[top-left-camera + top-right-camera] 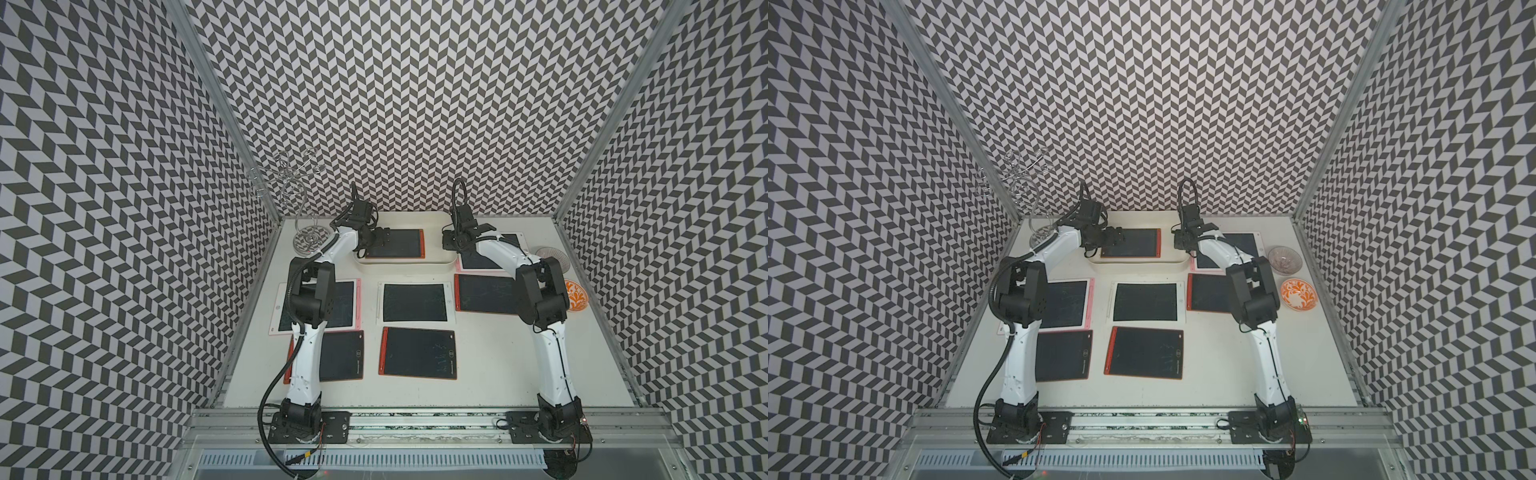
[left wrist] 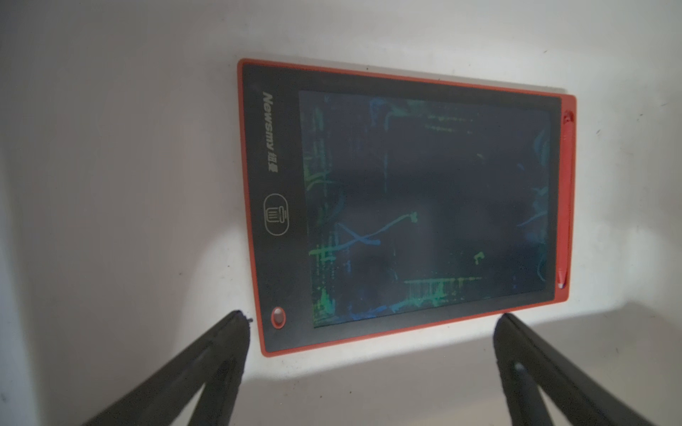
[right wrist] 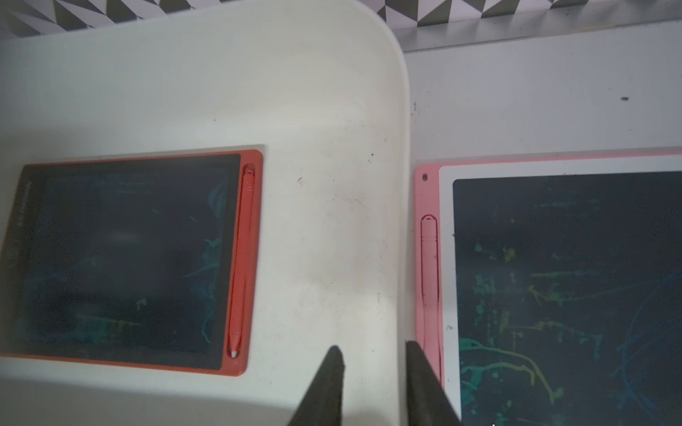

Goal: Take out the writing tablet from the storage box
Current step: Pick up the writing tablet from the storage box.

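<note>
1. In both top views: cream storage box (image 1: 405,266) (image 1: 1138,266) at the far middle of the table (image 1: 490,374), with the orange-framed writing tablet (image 1: 397,244) (image 1: 1133,243) flat on its floor, toward the box's left half.
2. Same views: left gripper (image 1: 384,239) (image 1: 1117,239) low over the tablet's left end, inside the box. Right gripper (image 1: 449,248) (image 1: 1179,245) pointing down at the box's right end wall. Other tablets (image 1: 417,353) flat on the table outside the box.
3. Left wrist view: left gripper (image 2: 372,318) spread wide, holding nothing. Fingers (image 2: 236,332) just off one edge of the writing tablet (image 2: 406,206), one near each corner, not touching it. Red stylus (image 2: 564,199) clipped in the tablet's side slot.
4. Right wrist view: right gripper (image 3: 371,346) astride the storage box's right wall (image 3: 369,147), one finger inside and one outside, with only a narrow gap between them. Impossible to tell whether squeezing the wall. Writing tablet (image 3: 125,258) inside the box, well clear of that wall. Pink-framed tablet (image 3: 553,276) on the table just outside it.
</note>
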Controlling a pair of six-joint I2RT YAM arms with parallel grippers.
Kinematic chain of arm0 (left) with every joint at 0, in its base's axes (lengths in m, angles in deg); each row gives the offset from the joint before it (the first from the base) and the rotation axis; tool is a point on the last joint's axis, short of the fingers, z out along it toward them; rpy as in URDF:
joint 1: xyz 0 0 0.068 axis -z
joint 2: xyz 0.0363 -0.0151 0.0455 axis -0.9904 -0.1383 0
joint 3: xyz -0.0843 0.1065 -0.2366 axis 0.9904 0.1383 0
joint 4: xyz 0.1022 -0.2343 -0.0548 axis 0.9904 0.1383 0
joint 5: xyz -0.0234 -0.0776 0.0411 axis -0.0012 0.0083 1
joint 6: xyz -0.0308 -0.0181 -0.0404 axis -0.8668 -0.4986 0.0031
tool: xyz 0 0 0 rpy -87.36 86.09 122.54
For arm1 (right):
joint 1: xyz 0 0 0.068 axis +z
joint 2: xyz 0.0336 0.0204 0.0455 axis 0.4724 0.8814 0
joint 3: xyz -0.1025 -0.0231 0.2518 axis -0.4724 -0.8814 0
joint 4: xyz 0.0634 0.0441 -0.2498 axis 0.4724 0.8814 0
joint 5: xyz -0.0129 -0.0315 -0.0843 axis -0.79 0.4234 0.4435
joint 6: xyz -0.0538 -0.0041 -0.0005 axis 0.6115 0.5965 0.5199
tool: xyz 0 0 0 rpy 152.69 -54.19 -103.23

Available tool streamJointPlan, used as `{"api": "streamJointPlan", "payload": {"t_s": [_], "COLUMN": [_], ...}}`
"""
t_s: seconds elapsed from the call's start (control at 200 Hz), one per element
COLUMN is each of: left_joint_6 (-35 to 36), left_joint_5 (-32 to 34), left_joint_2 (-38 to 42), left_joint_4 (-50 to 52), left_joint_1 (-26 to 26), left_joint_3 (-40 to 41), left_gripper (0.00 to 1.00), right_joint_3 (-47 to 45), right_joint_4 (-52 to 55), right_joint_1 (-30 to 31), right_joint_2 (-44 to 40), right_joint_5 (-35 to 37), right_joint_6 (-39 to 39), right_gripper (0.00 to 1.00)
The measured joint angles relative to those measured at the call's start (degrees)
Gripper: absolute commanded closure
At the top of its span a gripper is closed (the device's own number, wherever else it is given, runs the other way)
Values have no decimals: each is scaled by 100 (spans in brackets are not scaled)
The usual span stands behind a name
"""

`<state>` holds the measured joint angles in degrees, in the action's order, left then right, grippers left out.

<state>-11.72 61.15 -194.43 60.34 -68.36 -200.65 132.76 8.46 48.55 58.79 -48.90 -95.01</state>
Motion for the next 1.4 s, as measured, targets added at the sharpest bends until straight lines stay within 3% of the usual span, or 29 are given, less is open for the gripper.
{"api": "streamJointPlan", "payload": {"t_s": [0.305, 0.846, 1.102, 1.397], "left_joint_6": [61, 289, 321, 254], "left_joint_5": [503, 1207, 1255, 857], "left_joint_2": [-535, -1036, -1106, -1137], "left_joint_4": [98, 219, 127, 7], "left_joint_1": [0, 15, 15, 4], "left_joint_3": [-361, -1012, -1012, -1012], "left_gripper": [1, 1, 1, 1], "right_joint_3": [9, 9, 9, -52], "right_joint_4": [-42, -131, -138, -254], "right_joint_1": [-2, 15, 15, 9], "right_joint_2": [15, 44, 44, 44], "right_joint_5": [31, 59, 52, -61], "right_joint_6": [92, 98, 101, 101], "right_gripper": [100, 100, 100, 100]}}
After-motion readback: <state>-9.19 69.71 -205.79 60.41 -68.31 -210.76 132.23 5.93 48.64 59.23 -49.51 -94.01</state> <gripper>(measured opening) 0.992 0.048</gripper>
